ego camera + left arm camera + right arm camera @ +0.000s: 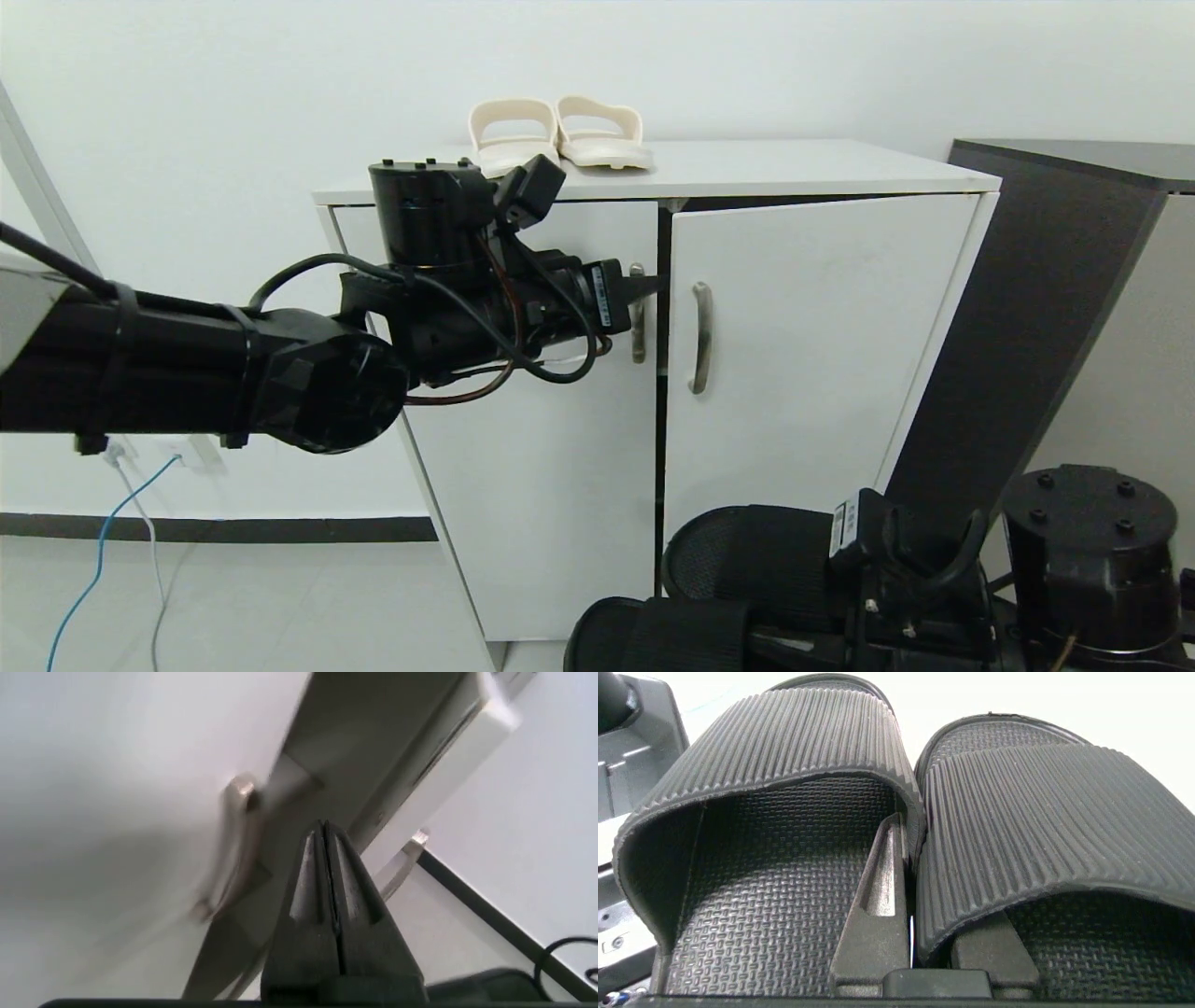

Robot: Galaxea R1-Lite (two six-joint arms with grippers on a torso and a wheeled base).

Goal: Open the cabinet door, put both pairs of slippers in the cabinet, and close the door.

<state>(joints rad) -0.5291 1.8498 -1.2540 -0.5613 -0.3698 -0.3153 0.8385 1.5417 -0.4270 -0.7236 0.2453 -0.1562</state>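
White cabinet (794,163), two doors, a dark gap between them. At the left, the left gripper (649,287) was level with the upper part of the left door's handle (638,327). Its fingers (313,882) were pressed flat together with nothing between them, and the tip pointed at the gap just beside that handle. On the cabinet's top, left of the middle and toward the back edge, the cream slippers (558,135) sat side by side, touching, toes to the wall. The right door's handle (700,338) hung just past the gap. Low in front of the right door's bottom edge, the black slippers (738,560) were held off the floor as a pair. The right gripper (920,896) had one finger inside each slipper, pinching their adjoining side walls together.
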